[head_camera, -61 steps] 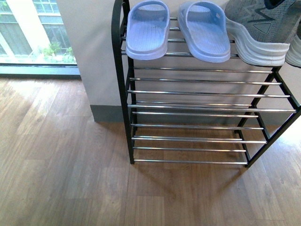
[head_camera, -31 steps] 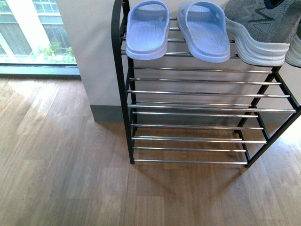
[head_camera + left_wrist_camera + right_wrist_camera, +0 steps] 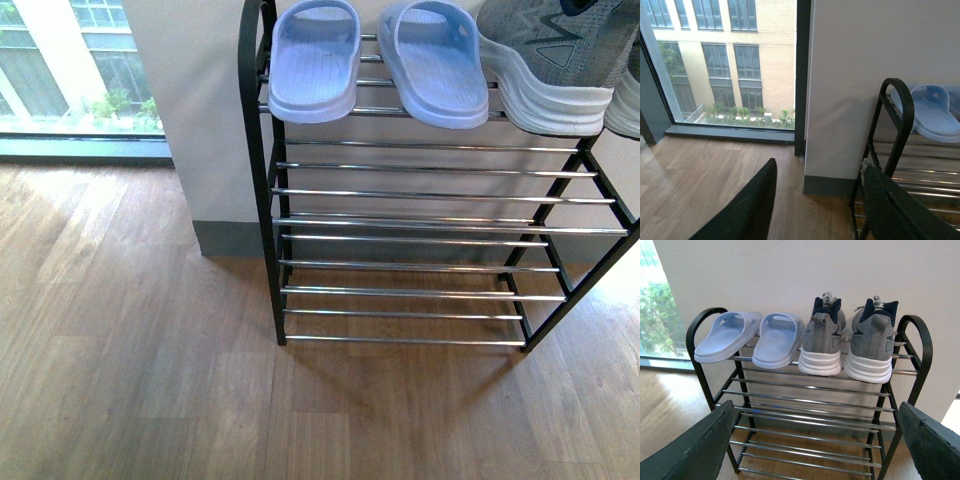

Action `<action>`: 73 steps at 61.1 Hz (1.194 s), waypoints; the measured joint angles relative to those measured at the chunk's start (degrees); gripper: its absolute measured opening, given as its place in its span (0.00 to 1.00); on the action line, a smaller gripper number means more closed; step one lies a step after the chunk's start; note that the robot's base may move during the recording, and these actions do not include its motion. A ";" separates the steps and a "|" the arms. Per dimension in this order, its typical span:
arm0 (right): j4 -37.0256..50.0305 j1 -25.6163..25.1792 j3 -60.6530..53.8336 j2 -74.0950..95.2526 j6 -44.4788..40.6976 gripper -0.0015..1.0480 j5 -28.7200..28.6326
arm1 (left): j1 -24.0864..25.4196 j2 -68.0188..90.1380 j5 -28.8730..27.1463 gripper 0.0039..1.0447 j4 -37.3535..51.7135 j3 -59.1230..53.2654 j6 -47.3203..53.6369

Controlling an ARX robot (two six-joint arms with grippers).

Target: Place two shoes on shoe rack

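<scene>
The shoe rack (image 3: 420, 195) stands against a white wall, black uprights and chrome bars. On its top shelf lie two pale blue slides (image 3: 315, 60) (image 3: 435, 62) and, to their right, two grey sneakers (image 3: 550, 60) with white soles. The right wrist view shows all of them in a row: slides (image 3: 727, 335) (image 3: 779, 339), sneakers (image 3: 824, 337) (image 3: 871, 342), rack (image 3: 810, 415). My right gripper (image 3: 815, 440) is open, back from the rack, holding nothing. My left gripper (image 3: 817, 200) is open and empty beside the rack's left upright (image 3: 892, 125), one slide (image 3: 932, 112) showing there.
Wooden floor (image 3: 130, 350) spreads in front of and to the left of the rack. A floor-length window (image 3: 70, 70) lies at the left, past the wall corner (image 3: 802, 100). The lower shelves (image 3: 410, 290) carry nothing.
The front view has shifted a touch, so the rack sits slightly higher in the picture. Shoes and rack have not moved.
</scene>
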 joint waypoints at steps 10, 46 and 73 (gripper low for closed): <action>0.00 0.00 0.00 0.00 0.00 0.91 0.00 | 0.00 0.00 0.00 0.90 0.00 0.00 0.00; -0.07 0.00 0.00 0.02 0.00 0.91 0.00 | 0.00 0.00 0.00 0.91 0.00 0.00 0.11; -0.09 0.00 0.00 0.00 0.00 0.91 -0.02 | 0.00 0.00 0.00 0.91 0.00 0.00 0.11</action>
